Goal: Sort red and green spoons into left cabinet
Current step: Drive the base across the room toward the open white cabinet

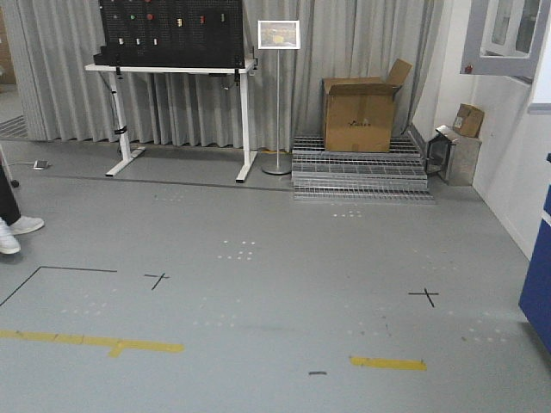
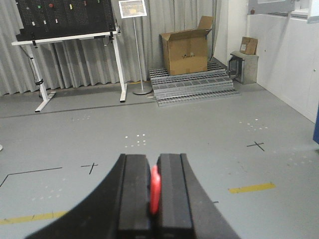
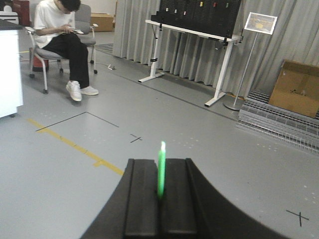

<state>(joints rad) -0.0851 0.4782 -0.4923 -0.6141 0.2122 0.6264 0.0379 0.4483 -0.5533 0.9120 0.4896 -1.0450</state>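
My left gripper point(image 2: 154, 167) is clamped on the red spoon point(image 2: 155, 189), which shows as a thin red edge in the narrow slot between the two black pads. My right gripper point(image 3: 160, 167) pinches the green spoon point(image 3: 161, 174), whose slim tip pokes up just above the pads.

Ahead of both lies bare grey floor point(image 1: 275, 249), crossed by yellow tape point(image 1: 112, 343) and black cross marks point(image 1: 424, 297), all well short of the pegboard table point(image 1: 172, 67). Open room runs right up to that table's white legs.

Just right of the table is a sign stand point(image 1: 278, 34), then a cardboard box point(image 1: 360, 116) on metal grating steps point(image 1: 357, 172). Far right of the table, a blue cabinet front point(image 1: 538, 284) bounds the floor. Left of the table, nearer me, a seated person point(image 3: 60, 35) borders the open space.
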